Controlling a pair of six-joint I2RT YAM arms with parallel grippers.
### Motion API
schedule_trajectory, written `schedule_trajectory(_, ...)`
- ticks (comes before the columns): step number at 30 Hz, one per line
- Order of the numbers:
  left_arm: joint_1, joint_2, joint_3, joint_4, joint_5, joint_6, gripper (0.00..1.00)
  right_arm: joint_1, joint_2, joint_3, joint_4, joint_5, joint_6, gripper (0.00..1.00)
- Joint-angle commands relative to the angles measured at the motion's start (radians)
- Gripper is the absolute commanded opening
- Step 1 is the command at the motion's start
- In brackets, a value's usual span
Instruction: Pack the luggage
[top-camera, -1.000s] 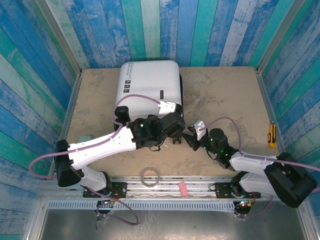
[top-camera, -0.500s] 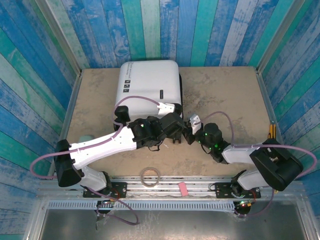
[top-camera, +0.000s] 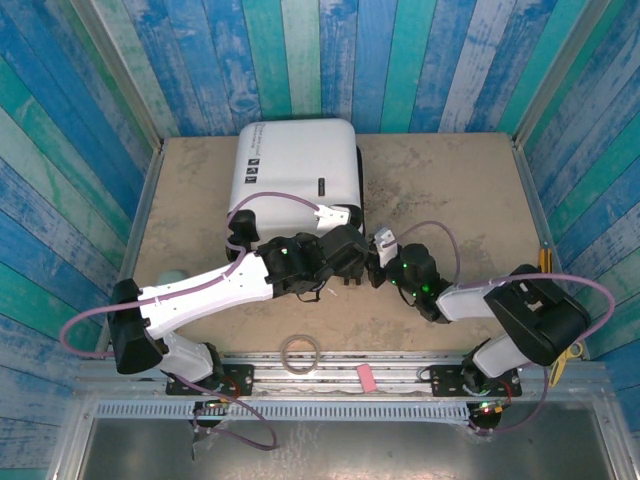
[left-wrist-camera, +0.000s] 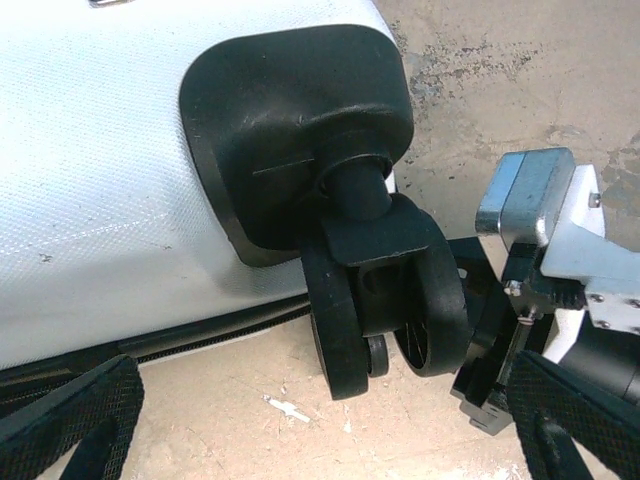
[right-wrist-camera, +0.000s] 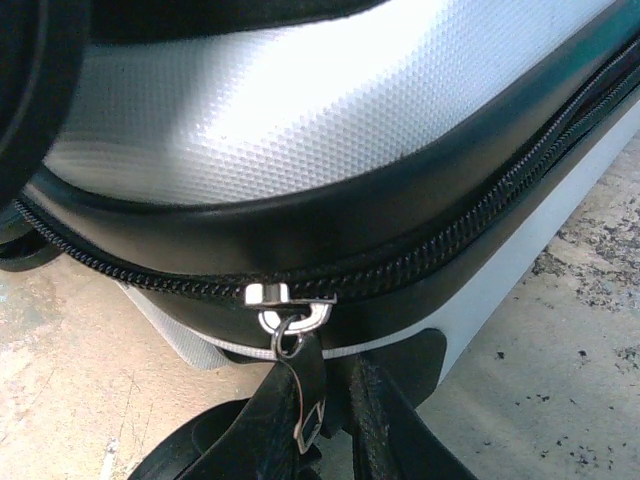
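One closed white luggage (top-camera: 295, 165), left claw (left-wrist-camera: 320, 428) agape, right claw (right-wrist-camera: 335, 425) pinching zipper pull (right-wrist-camera: 303, 398)

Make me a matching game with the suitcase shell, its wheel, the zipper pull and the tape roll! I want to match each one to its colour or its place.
Things:
1. suitcase shell
2. suitcase wheel
3. zipper pull
4. tape roll

Colour or place:
A. silver
B. white
C. black
D. lying flat near the arms' bases

Pairs: 1-B, 2-C, 3-A, 4-D
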Motion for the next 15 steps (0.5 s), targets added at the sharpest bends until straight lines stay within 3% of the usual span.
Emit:
schedule_trajectory(1, 0.003, 0.020, -0.002, 0.018, -0.003, -0.044, 0.96, 0.004, 0.009, 0.024, 0.036, 0.004, -0.020, 0.18)
schedule_trajectory(8, 0.003, 0.058, 0.015, 0.042, 0.014, -0.054, 0.93, 0.004, 0.000, 0.027, 0.045, 0.019, -0.049, 0.14)
schedule_trajectory(15, 0.003, 0.077, 0.036, 0.028, 0.012, -0.056, 0.92, 0.004, -0.061, 0.036, -0.039, 0.038, -0.090, 0.01)
